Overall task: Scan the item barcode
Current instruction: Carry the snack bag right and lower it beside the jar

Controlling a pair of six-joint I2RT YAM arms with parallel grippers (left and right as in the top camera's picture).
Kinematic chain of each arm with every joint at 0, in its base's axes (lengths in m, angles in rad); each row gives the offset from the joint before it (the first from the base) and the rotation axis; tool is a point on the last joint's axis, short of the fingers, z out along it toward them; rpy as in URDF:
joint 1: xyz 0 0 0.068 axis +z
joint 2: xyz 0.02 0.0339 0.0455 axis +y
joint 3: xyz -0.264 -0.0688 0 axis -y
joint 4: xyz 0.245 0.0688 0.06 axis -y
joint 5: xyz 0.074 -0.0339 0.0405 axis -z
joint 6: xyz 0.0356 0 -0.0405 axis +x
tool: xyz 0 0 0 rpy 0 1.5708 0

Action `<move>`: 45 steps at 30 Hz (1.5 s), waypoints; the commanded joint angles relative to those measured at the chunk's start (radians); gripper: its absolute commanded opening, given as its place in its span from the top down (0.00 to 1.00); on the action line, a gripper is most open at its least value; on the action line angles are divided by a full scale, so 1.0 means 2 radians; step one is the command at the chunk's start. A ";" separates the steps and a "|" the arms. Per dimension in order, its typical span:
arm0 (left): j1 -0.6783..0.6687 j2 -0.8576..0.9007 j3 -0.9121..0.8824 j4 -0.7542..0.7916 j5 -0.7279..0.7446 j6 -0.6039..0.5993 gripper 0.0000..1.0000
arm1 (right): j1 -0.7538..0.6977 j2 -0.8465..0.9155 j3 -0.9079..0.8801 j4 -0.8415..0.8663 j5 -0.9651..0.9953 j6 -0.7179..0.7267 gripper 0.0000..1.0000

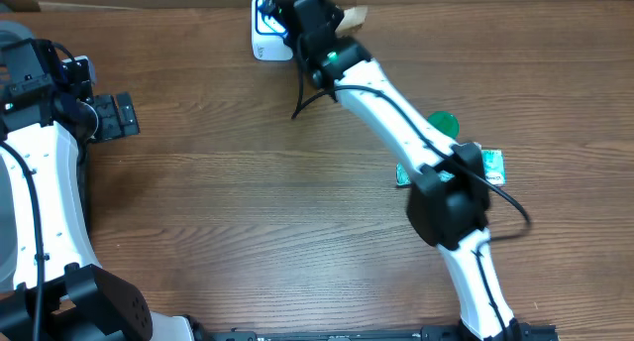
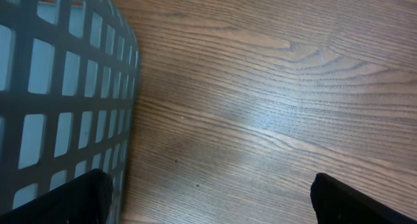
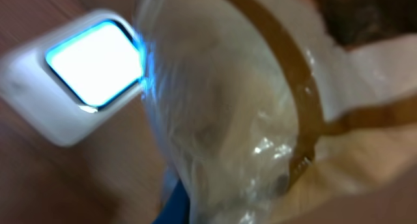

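Nearest lens, right wrist view: clear-wrapped packet (image 3: 247,120), glossy crinkled film w/ tan bands, blurred. Held just beside lit scanner (image 3: 91,61) at far edge of table (image 1: 228,202), film close to glowing window; touching or not, can't tell. Prob. light, soft, slippery. Film likely to crumple & glare, so best pinched on a flat seam or edge, barcode side left bare & taut. Barcode itself not made out. Clamped by right gripper (image 1: 297,14), jaws closed on packet, fingers hidden in own cam. Farther out: green round thing (image 1: 443,123) & green-white pack (image 1: 492,166) under right arm. Far left: left gripper (image 2: 208,208) spread wide, holding nothing, beside grey basket (image 2: 58,87), over bare wood.
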 commanded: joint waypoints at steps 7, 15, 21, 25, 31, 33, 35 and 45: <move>0.003 -0.003 -0.002 0.002 -0.002 -0.007 0.00 | -0.043 -0.220 0.008 -0.223 -0.223 0.368 0.96; 0.003 -0.003 -0.002 0.002 -0.002 -0.007 0.00 | -0.099 -0.278 0.008 -0.425 -0.318 0.386 0.96; 0.003 -0.003 -0.002 0.002 -0.002 -0.007 0.01 | -0.121 -0.265 -0.028 -0.518 -0.318 0.386 0.96; 0.003 -0.003 -0.002 0.002 -0.002 -0.007 0.00 | -0.125 -0.264 -0.116 -0.490 -0.311 0.386 0.96; 0.003 -0.003 -0.002 0.002 -0.002 -0.007 0.01 | -0.135 -0.264 -0.285 -0.359 -0.310 0.383 0.96; 0.003 -0.003 -0.002 0.002 -0.002 -0.007 0.00 | -0.135 -0.264 -0.327 -0.315 -0.305 0.379 0.96; 0.003 -0.003 -0.002 0.002 -0.002 -0.007 0.00 | -0.135 -0.264 -0.365 -0.274 -0.286 0.379 0.96; 0.003 -0.003 -0.002 0.002 -0.002 -0.007 0.01 | -0.137 -0.264 -0.426 -0.211 -0.256 0.357 0.66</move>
